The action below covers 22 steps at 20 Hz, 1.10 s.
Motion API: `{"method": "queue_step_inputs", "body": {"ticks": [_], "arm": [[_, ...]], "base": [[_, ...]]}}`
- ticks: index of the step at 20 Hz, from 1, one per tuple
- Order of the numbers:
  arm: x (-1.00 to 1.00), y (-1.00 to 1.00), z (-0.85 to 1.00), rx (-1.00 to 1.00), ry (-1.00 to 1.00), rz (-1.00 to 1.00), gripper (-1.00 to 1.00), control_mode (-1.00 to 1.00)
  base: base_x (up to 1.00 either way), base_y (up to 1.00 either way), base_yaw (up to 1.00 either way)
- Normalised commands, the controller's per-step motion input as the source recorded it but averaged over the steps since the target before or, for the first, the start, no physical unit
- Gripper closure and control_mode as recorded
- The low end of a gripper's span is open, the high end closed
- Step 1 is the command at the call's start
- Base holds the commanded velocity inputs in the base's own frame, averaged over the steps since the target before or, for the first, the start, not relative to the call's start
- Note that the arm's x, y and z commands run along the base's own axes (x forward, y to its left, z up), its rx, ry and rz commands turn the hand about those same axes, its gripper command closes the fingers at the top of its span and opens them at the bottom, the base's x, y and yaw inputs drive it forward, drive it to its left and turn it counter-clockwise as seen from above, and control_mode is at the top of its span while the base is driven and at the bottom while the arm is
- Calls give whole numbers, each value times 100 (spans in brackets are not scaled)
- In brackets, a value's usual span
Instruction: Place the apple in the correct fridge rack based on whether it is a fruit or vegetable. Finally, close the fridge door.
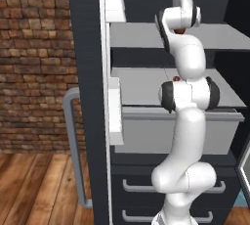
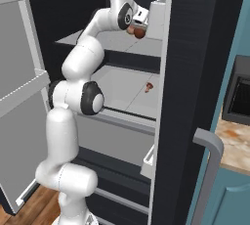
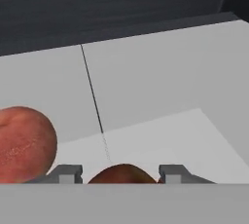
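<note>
My arm reaches into the open fridge at the height of the upper fridge rack, a flat pale grey plate. The apple, small and dark red-brown, sits between my gripper's two fingertips, which stand close on either side of it. From the right base view the apple hangs under the gripper, just above the rack near its right end. A paler peach-pink ball lies on the rack right beside the apple.
Below the rack is a second pale shelf with a tiny red bit on it, above a walled drawer-bin. The open fridge door with its grey handle stands close beside the arm. Door bins jut inward.
</note>
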Motion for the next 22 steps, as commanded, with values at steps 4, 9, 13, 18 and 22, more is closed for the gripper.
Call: {"method": "queue_step_inputs", "body": {"ticks": [4,9,13,18,22], "arm": [[-4,-2,-16,0,-14,0,-100,-100],[-50,0,-5,0,-36,1,-100,-100],[-100,1,-27,0,-34,3,-100,-100],[-100,0,-13,0,-20,0,-100,-100],[-100,8,12,0,-7,2,-100,-100]], "base": [[0,0,0],[0,0,0],[0,0,0],[0,0,0],[0,0,0]]}}
